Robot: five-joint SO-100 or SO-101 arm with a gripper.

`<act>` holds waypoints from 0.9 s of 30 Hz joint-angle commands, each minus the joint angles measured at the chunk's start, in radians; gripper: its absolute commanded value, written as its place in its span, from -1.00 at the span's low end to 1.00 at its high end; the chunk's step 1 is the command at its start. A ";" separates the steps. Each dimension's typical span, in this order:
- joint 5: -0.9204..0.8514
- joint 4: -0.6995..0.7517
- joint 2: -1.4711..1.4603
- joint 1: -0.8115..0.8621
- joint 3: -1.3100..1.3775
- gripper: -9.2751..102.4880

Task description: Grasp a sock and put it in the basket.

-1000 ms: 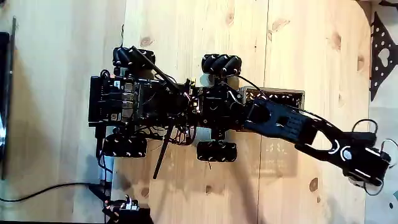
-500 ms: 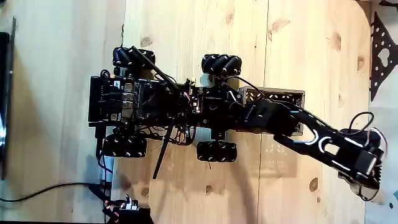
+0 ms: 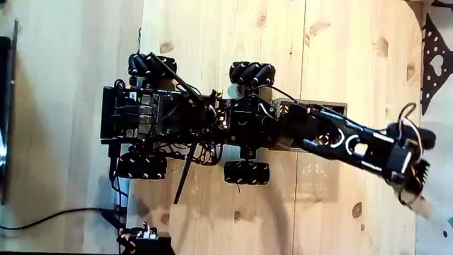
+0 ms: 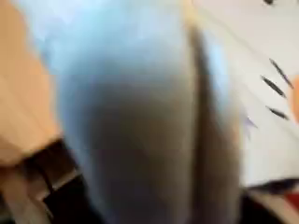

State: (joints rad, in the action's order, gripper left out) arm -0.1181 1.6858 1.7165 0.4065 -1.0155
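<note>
- Wooden tabletop (image 3: 212, 42), pale planks with knots, is filling the fixed view; a wheeled robot base (image 3: 184, 117) is sitting in the middle with its black arm (image 3: 347, 142) reaching out to the right.
- Basket (image 3: 338, 108) is sitting just right of the base, mostly under the arm; only its wood-coloured rim and a bit of dark wall are showing.
- Gripper (image 3: 416, 195) is hanging out past the basket near the right edge, with a pale bit at its tip, probably the sock (image 3: 425, 207); too small to be sure.
- Wrist view is heavily blurred: a big whitish soft mass, the sock (image 4: 131, 112), is hanging right at the lens, so the fingers are most likely pinching it, though the fingers themselves can't be made out.
- Step in hand, as I judge it: carrying the sock back to the basket.
- Doing it well: keeping the pinch firm, swinging the arm back left until the tip is over the basket opening, lowering before letting go so the limp cloth isn't draping over the rim.
</note>
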 commanded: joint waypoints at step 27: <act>0.253 -0.089 1.336 -0.383 -1.091 -0.83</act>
State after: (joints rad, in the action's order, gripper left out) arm 0.1396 1.6490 2.9054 0.0291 -2.0264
